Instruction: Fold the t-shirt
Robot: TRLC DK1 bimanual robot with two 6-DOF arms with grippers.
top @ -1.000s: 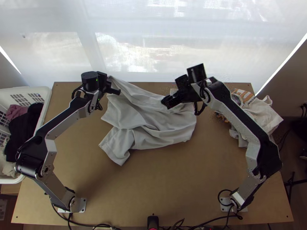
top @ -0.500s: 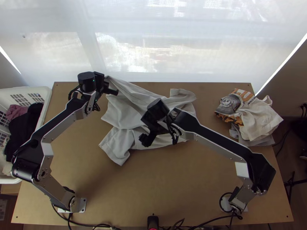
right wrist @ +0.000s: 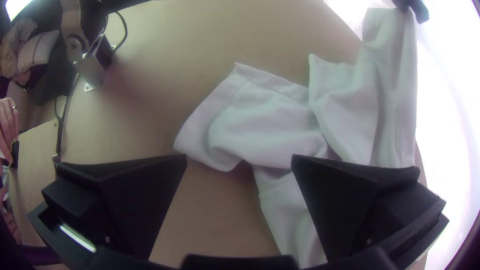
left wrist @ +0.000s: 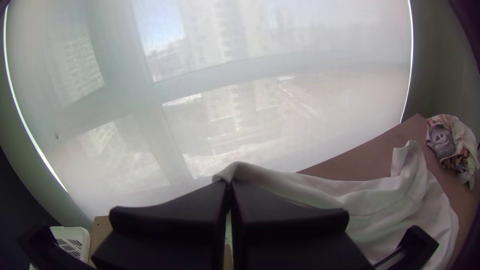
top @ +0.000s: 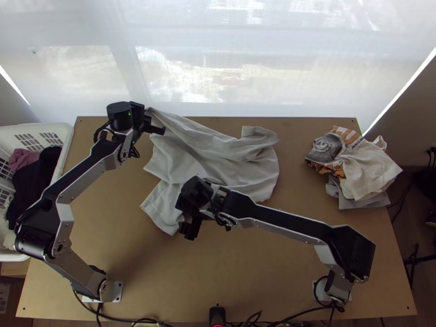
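The light grey t-shirt (top: 218,163) lies rumpled across the table's far middle, one corner lifted at the upper left. My left gripper (top: 154,121) is at that raised corner; in the left wrist view the left gripper (left wrist: 229,187) is shut on a pinch of the t-shirt (left wrist: 320,192). Over the shirt's near left part, by the sleeve-like end, is my right gripper (top: 184,224). Seen from its own wrist, the right gripper (right wrist: 239,162) is open, with the sleeve-like end of the t-shirt (right wrist: 265,120) beyond its fingers and nothing held between them.
A pile of other clothes (top: 354,163) lies at the table's right far side. A white laundry basket (top: 65,136) with garments stands left of the table. The bare wood (top: 245,261) stretches along the near side. A person's hand (right wrist: 7,125) shows at the right wrist view's edge.
The right gripper has swung from the shirt's far right part leftward and nearer, to the near left end. My left gripper has shifted slightly left, still with the raised corner.
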